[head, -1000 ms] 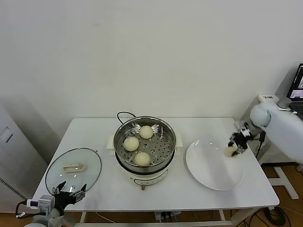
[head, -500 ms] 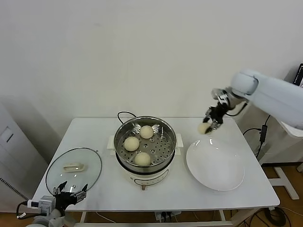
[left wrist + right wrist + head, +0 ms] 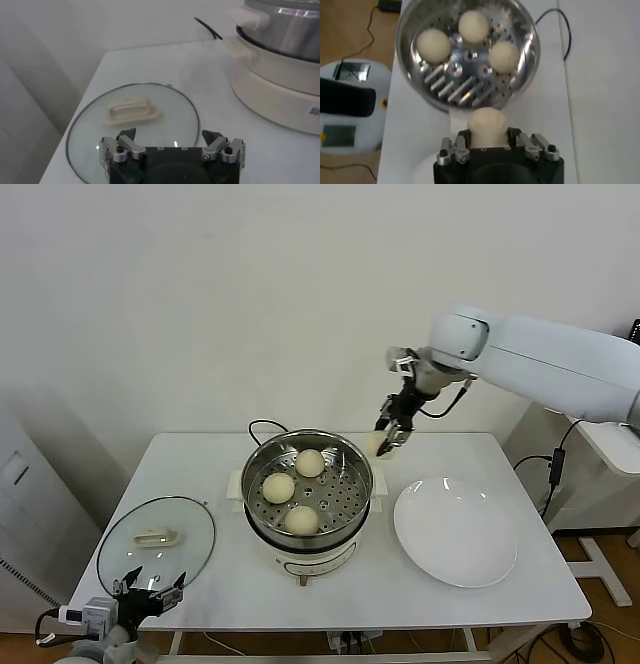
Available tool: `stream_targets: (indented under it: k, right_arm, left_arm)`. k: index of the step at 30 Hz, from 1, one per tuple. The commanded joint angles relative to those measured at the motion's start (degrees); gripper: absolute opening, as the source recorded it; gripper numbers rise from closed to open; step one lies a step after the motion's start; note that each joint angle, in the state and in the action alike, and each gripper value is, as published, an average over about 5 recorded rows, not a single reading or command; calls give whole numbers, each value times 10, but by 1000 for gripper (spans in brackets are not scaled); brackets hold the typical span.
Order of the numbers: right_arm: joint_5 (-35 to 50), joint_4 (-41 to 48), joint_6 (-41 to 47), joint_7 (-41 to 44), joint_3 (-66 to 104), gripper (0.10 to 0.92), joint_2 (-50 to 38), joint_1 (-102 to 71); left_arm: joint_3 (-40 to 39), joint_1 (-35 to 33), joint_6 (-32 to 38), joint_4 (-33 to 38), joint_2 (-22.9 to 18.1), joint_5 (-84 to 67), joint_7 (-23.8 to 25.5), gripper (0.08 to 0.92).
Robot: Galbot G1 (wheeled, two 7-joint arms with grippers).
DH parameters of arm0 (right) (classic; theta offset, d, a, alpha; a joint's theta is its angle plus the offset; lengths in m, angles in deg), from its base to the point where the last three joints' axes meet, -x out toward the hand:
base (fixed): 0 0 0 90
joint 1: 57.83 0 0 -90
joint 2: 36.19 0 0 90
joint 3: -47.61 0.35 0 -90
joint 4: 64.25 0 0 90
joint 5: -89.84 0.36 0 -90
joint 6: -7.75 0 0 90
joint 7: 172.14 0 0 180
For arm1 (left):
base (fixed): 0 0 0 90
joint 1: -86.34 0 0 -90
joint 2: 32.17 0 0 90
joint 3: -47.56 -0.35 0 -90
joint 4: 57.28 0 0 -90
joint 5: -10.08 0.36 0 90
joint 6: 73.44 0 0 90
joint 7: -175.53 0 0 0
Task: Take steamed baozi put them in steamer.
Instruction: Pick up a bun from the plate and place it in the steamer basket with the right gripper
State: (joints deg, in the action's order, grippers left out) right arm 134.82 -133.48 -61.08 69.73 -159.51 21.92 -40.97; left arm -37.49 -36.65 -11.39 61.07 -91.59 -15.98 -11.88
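free: steamer (image 3: 306,484) right tray sector | blocked: three baozi (image 3: 278,487)

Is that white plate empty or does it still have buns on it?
Empty. The plate shows only its bare white surface. Three buns lie in the steamer, and the right hand holds the fourth near the steamer's rim.

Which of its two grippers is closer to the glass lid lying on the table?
The left gripper: it sits open at the glass lid's near edge. The right gripper is far off beside the steamer's rim, holding a baozi.
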Motion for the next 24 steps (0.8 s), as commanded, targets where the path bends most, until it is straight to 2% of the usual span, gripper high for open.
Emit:
stream_targets:
  k: [1,8,24]
  right_arm:
    - [35,10,34,-32,-19,484,74,-10]
    - [12,22,37,-43,-11,484,103,-48]
    - [-42,33,42,-64,0,484,111,-115]
  left_arm:
    - [0,0,0,-2,1,0,0,823]
    - [0,2,1,-5,1,-1,0,823]
    - [0,4,1,-9,0,-2,0,823]
